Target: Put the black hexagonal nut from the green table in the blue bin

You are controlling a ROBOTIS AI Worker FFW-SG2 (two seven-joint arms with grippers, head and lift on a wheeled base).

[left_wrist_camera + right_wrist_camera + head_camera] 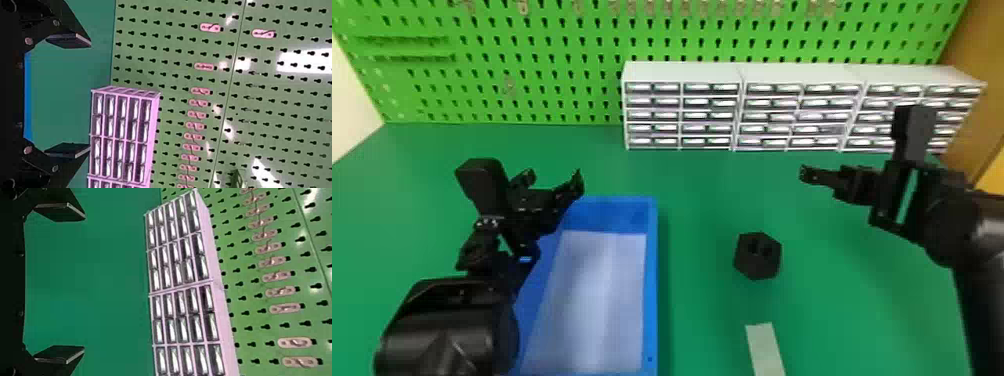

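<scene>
Awaiting pickup: nut (758, 256), 1 pc., on bench (702, 310), R of bin (651, 280). R gripper (83, 282): fingers apart (nil held), nearer nut, prob. for grasping. L gripper (90, 95): likewise apart, by bin's far corner, prob. idle.

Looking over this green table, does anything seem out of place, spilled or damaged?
Nothing looks spilled or damaged. One oddity: a pale strip lies on the green table, nearer the robot than the black hexagonal nut, its purpose unclear.
</scene>
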